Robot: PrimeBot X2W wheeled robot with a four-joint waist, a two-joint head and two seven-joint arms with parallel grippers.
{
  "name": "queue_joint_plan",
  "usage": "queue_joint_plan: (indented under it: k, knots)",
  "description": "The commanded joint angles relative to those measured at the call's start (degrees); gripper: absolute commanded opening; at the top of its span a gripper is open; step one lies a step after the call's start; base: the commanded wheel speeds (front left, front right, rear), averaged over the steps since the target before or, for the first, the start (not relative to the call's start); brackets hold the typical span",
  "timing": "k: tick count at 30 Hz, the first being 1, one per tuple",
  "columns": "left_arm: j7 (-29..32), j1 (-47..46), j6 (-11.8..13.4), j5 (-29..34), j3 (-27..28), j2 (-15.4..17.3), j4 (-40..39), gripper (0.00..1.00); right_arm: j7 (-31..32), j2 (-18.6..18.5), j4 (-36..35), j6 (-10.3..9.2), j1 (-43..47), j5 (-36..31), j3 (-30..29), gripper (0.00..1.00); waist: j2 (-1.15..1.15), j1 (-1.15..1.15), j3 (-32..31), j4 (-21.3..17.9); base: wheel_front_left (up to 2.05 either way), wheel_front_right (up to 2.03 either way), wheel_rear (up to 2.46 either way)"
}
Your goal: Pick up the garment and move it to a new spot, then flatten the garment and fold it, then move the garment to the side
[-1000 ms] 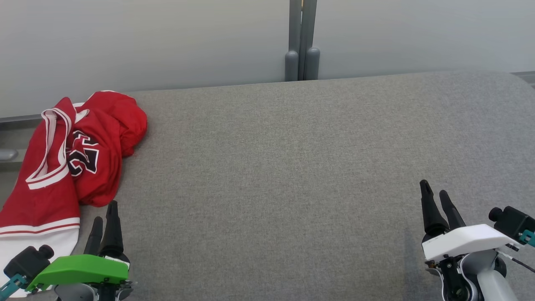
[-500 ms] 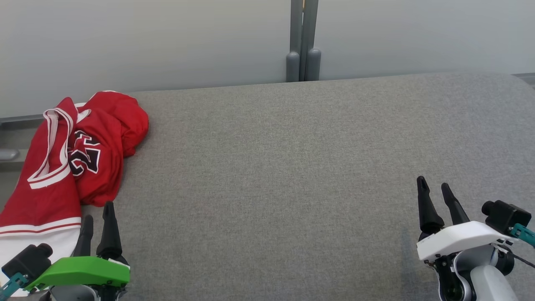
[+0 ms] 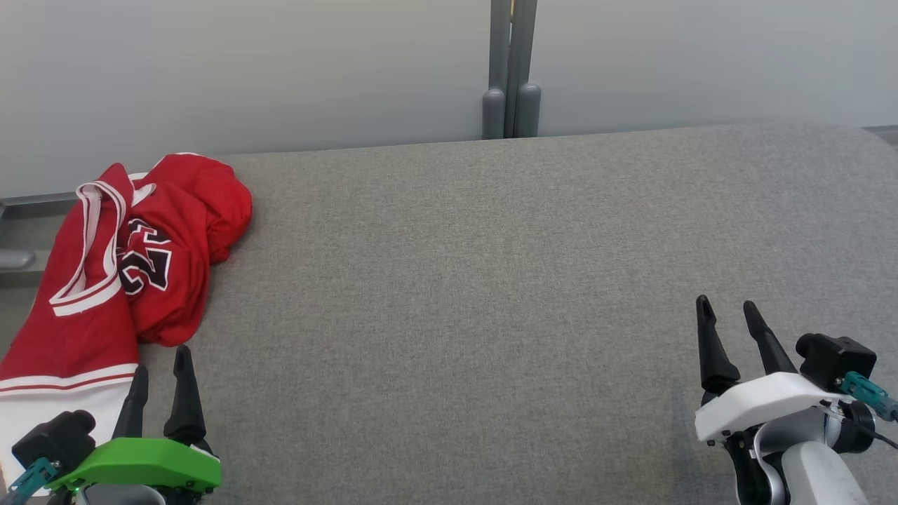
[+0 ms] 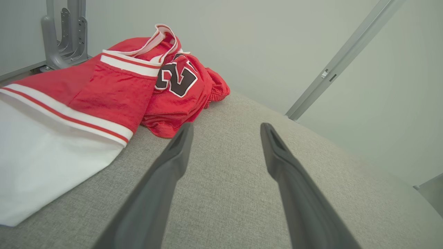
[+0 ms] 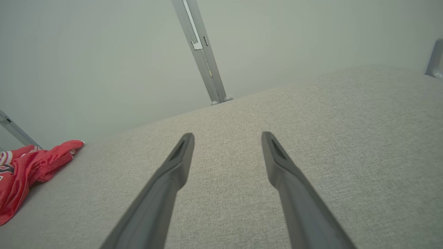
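The garment (image 3: pixel 133 266) is a red jersey with white trim and a black number, lying crumpled at the far left of the grey padded table (image 3: pixel 491 280), part of it draped over the left edge. My left gripper (image 3: pixel 160 363) stands open just in front of its near hem, apart from it. In the left wrist view the garment (image 4: pixel 114 86) lies ahead and to the left of the left gripper (image 4: pixel 225 129), whose jaws hold nothing. My right gripper (image 3: pixel 727 308) is open and empty at the table's near right. The right wrist view has the right gripper (image 5: pixel 226 138) over bare fabric and the garment (image 5: pixel 27 169) at far left.
A pale wall panel runs behind the table, with a grey metal post (image 3: pixel 511 70) at its middle. Another grey bracket (image 4: pixel 64 34) stands behind the garment in the left wrist view. The table's right end is rounded.
Both grippers have stayed nearly in place; the left one is about as far from the garment's hem as before. The head view has shifted slightly. The garment lies as before.
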Motion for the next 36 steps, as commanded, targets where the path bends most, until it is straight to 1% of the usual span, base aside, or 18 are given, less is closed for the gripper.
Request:
queue_joint_plan:
  k: [1,9,17,25,36]
  knots:
    - [-0.6,-0.2,-0.3,1.5,0.0,0.7,0.3,1.0,-0.7,-0.3,-0.2,0.02,-1.3,-1.9,-0.4,1.0,0.0,0.0,0.0,0.0,0.0,0.0,0.0]
    - [-1.7,-1.2,-0.7,6.4,-0.5,1.7,2.1,1.0,-1.8,-0.4,0.8,0.02,-1.4,-7.1,-1.6,1.0,0.0,0.0,-0.2,0.0,0.0,0.0,0.0]
    - [-2.8,-1.3,-1.6,11.3,-0.8,2.1,1.5,1.0,-2.9,-0.4,1.4,0.03,-1.4,-12.4,-2.7,1.0,0.0,0.0,-0.4,-0.4,0.0,0.0,0.0]
    - [-3.7,-1.1,-2.4,14.2,-1.8,2.3,1.8,1.0,-3.8,-0.4,2.0,0.02,-1.5,-16.3,-3.1,1.0,0.0,0.0,-0.4,-0.8,0.0,0.0,0.0]
    - [-5.0,-1.0,-3.0,17.5,-3.1,3.3,2.4,1.0,-5.0,-0.4,2.7,0.03,-1.9,-21.7,-3.3,1.0,0.0,0.0,-0.5,-1.3,0.0,0.0,0.0]
